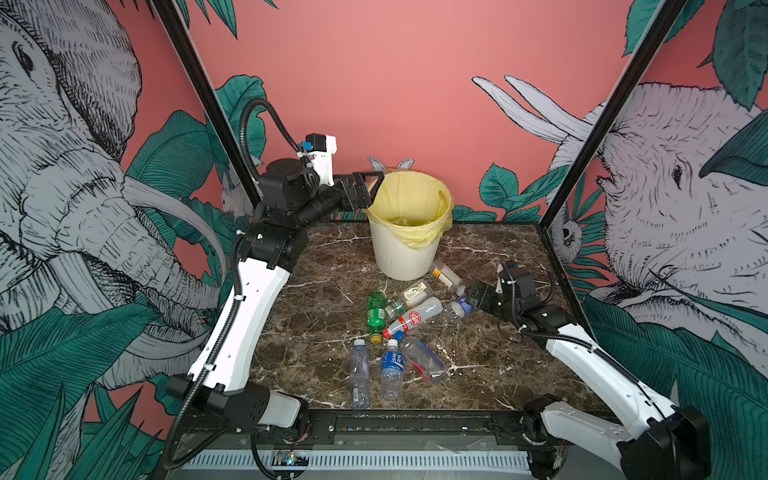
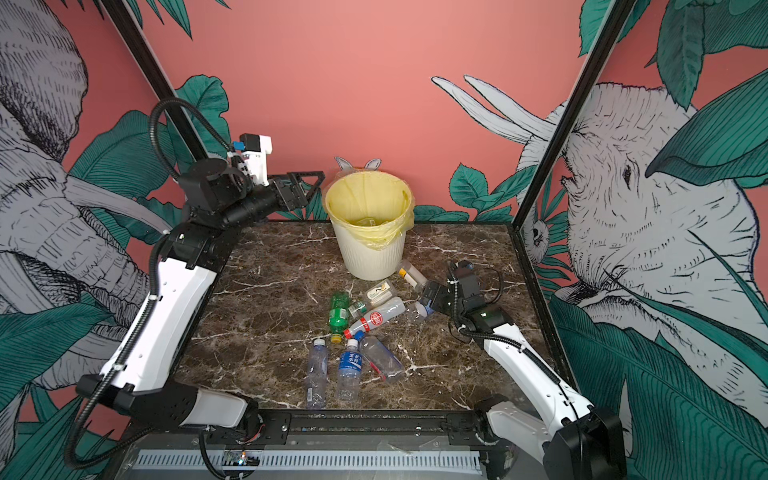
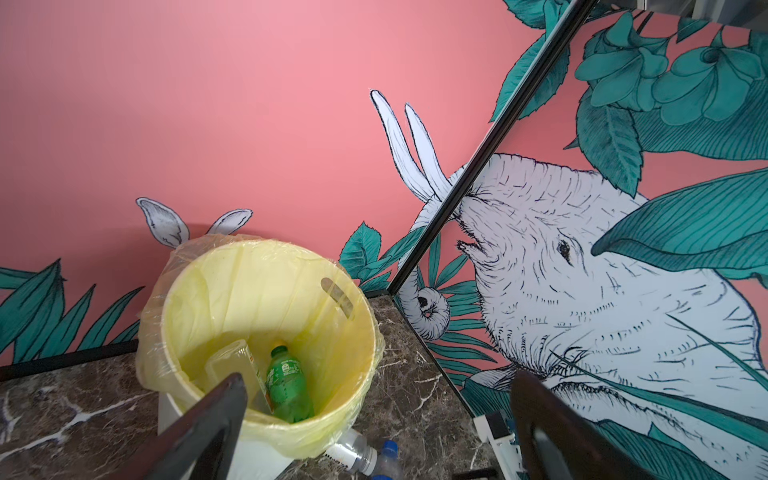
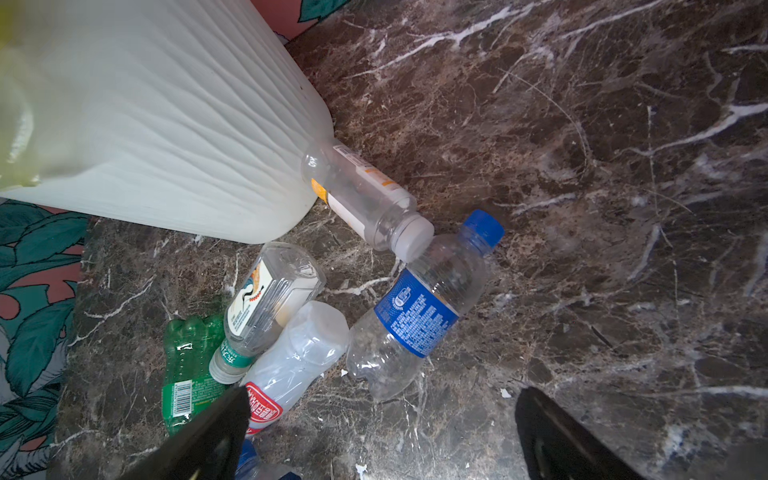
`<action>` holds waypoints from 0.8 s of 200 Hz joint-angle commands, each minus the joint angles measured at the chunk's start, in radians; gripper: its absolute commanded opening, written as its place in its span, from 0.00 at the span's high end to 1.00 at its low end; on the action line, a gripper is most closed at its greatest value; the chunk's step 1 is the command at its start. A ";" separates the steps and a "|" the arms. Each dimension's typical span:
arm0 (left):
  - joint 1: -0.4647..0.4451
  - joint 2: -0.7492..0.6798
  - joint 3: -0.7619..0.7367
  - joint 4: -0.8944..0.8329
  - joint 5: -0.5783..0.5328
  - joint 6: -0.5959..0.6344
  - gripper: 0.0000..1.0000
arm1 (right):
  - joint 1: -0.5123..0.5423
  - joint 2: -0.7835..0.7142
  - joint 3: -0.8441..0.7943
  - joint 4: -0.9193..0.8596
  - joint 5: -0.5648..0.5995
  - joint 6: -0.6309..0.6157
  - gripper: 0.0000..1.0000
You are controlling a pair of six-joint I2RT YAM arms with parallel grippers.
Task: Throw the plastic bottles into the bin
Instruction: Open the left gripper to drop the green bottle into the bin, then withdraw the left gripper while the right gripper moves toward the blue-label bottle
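While the left pincer [image 1: 372, 191] is hovering apart at the bin [image 1: 405, 257], the right pincer [image 4: 380, 399] is gaping beside a blue-labelled bottle [image 4: 419, 316].

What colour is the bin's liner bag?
The liner bag is pale yellow; the left wrist view shows it best.

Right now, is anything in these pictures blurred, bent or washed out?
In both top views black frame posts splay outward, a wide-lens effect; lighting even. Right wrist view: the cream-white ribbed plastic bin looks bright and soft close up; the black fingers of the right gripper blur. Left wrist view: the green plastic bottle inside the bin looks sharp.
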 commanded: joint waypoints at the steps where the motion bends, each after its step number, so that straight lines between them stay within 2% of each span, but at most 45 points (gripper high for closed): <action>1: -0.002 -0.024 -0.091 -0.012 -0.029 0.042 0.00 | -0.005 0.000 0.011 -0.031 0.040 0.025 0.01; 61: -0.001 -0.107 -0.238 -0.056 -0.035 0.046 0.00 | -0.021 -0.016 0.003 -0.080 0.111 0.095 0.01; 98: 0.000 -0.142 -0.249 -0.120 0.012 0.012 0.00 | -0.026 -0.010 0.004 -0.107 0.122 0.122 0.01; 160: 0.002 -0.247 -0.364 -0.215 -0.125 0.073 0.00 | -0.033 0.014 -0.002 -0.133 0.134 0.171 0.01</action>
